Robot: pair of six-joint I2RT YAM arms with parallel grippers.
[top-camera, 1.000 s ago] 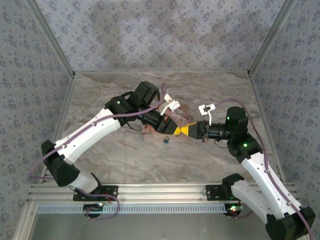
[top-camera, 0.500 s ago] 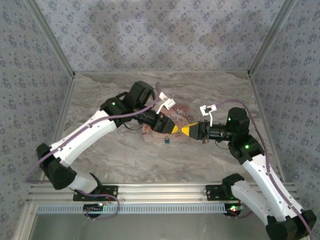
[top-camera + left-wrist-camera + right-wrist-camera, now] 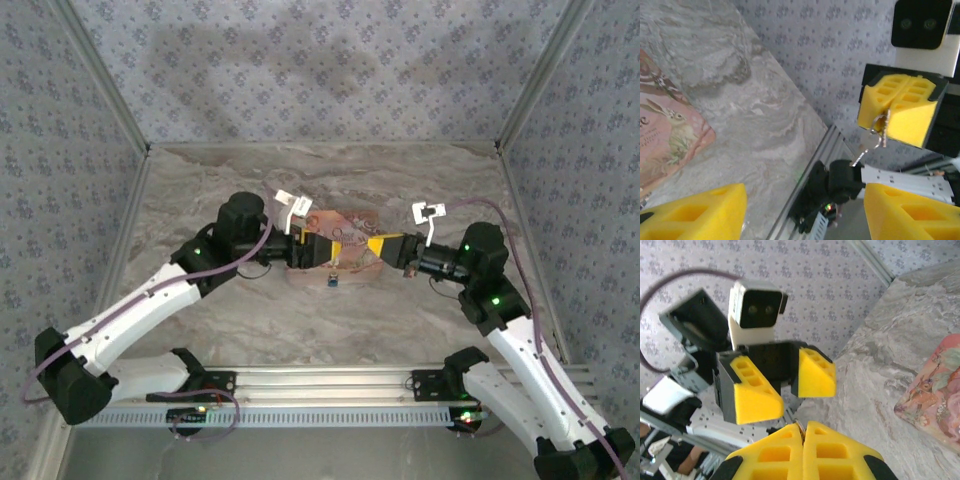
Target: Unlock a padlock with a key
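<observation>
**A:** Where do the arms stand?

**B:** They meet nose to nose over the middle of the marbled surface point(image 3: 420, 190), above a pink rabbit-print box point(image 3: 345, 220).

**A:** Who has the key?

**B:** The right tool point(image 3: 383, 246). Its yellow pads are pressed together on the ring end of a small silver key point(image 3: 867, 145), which dangles beneath them.

**A:** And the other?

**B:** The left tool point(image 3: 322, 250) faces it with its pads spread apart and nothing between them.

**A:** The padlock?

**B:** I cannot pick it out for certain. A small blue object point(image 3: 331, 281) hangs on the front of the box, too small to identify.

**A:** How far along is the task?

**B:** Early, I judge. The key is gripped but sits in no lock. Steadying the padlock, inserting the key and turning it all remain.
</observation>
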